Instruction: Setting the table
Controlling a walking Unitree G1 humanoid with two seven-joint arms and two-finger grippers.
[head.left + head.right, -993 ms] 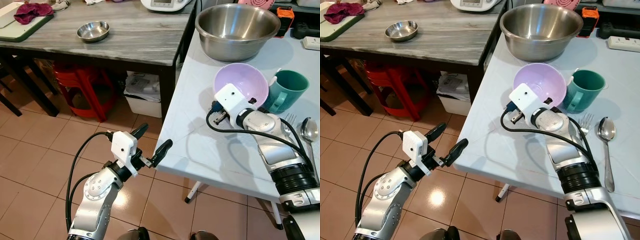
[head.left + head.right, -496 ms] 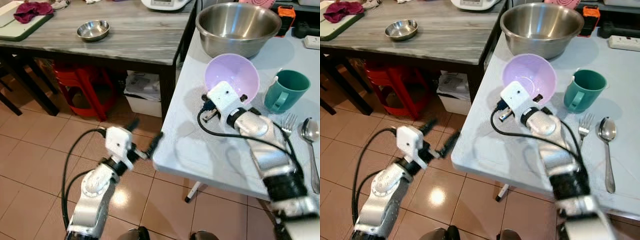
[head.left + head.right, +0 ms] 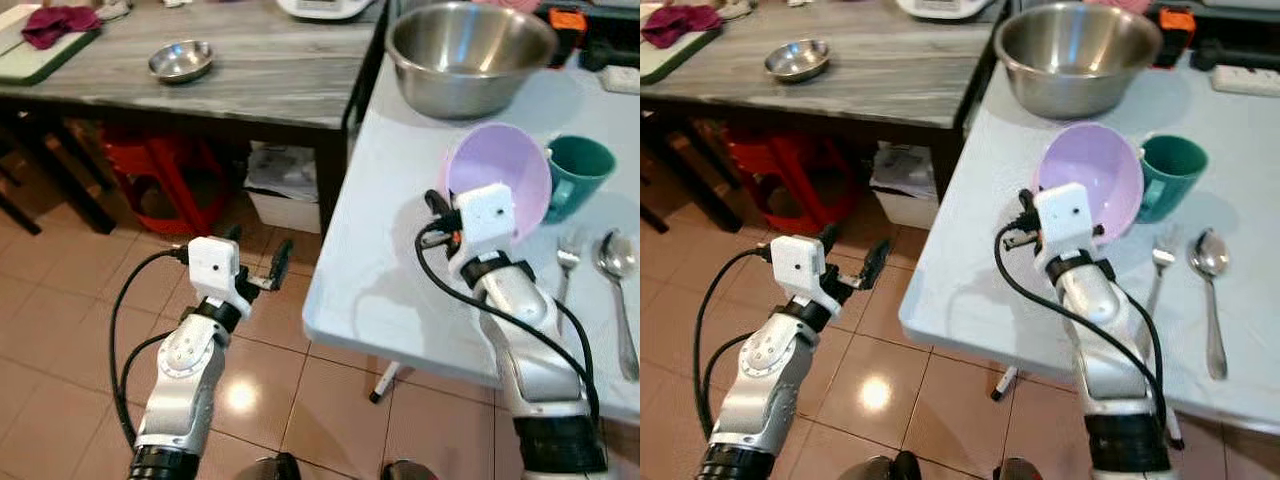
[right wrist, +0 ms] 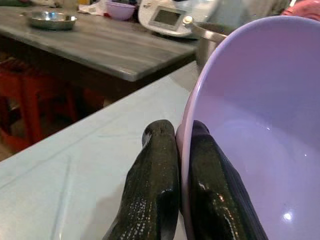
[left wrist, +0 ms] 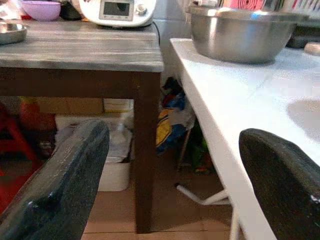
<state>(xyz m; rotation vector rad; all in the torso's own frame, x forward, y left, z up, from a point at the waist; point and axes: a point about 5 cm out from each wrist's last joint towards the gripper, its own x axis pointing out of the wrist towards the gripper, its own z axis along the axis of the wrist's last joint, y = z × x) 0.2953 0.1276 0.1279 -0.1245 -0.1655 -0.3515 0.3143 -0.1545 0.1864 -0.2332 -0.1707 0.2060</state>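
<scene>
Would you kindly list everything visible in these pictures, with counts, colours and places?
purple bowl: 1, lilac, tilted, rim pinched by right gripper
mug: 1, teal, white table, right of bowl
large bowl: 1, steel, white table's far end
fork: 1, silver, beside spoon
spoon: 1, silver, white table's right
white table: 1
small bowl: 1, steel, on grey table
stool: 1, red, under grey table
left gripper: open, above floor
right gripper: shut on bowl rim
</scene>
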